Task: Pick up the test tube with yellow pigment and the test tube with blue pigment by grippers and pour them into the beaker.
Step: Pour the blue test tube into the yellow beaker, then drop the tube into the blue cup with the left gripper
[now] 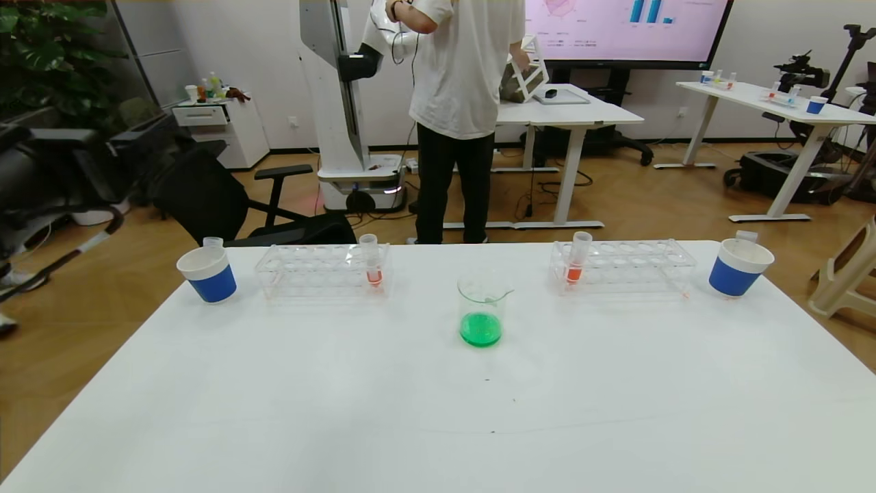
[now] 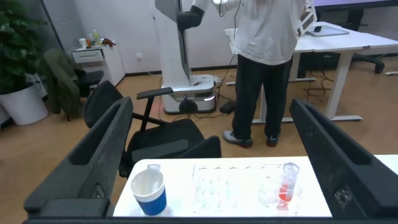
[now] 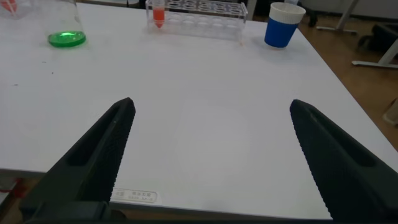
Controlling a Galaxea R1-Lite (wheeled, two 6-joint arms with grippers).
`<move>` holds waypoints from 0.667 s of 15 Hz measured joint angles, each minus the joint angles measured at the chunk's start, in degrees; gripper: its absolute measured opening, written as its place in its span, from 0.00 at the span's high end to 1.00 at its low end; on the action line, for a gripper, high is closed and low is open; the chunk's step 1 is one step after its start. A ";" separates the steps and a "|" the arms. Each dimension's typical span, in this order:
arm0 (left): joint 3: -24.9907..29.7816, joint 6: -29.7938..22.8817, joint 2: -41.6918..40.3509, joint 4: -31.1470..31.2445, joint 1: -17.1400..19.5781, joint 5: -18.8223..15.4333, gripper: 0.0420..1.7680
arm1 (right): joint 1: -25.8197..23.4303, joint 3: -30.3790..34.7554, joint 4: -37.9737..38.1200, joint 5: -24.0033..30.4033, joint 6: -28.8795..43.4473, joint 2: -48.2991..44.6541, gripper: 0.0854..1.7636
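Observation:
The beaker (image 1: 484, 309) stands at the table's middle with green liquid in its bottom; it also shows in the right wrist view (image 3: 64, 25). No tube with yellow or blue liquid shows. A clear tube top (image 1: 213, 242) sticks out of the left paper cup and another tube top (image 1: 746, 236) out of the right cup. Only the left gripper is in the head view. My left gripper (image 2: 211, 106) is open and empty, facing the left cup (image 2: 149, 191) and rack. My right gripper (image 3: 212, 102) is open and empty above bare table near the front right.
Two clear racks (image 1: 321, 270) (image 1: 623, 263) each hold one tube with orange-red liquid (image 1: 373, 263) (image 1: 576, 260). Blue-and-white cups (image 1: 207, 274) (image 1: 739, 267) stand at the far corners of the white table (image 1: 438, 411). A person (image 1: 465, 103) and a chair are behind it.

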 joint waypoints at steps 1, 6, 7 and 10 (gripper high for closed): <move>1.82 0.15 -3.77 1.82 -0.23 -0.09 0.01 | 0.00 0.00 0.00 0.00 0.00 0.00 0.02; 8.40 -0.02 -23.20 17.35 -0.28 0.28 0.01 | 0.00 0.00 0.00 -0.02 0.00 0.00 0.02; 8.81 0.00 -27.45 22.36 -0.30 0.24 0.01 | 0.00 0.00 0.00 -0.05 0.00 0.00 0.02; 9.03 0.15 -38.91 36.23 -0.22 0.41 0.01 | 0.00 0.00 0.00 -0.02 0.00 0.00 0.02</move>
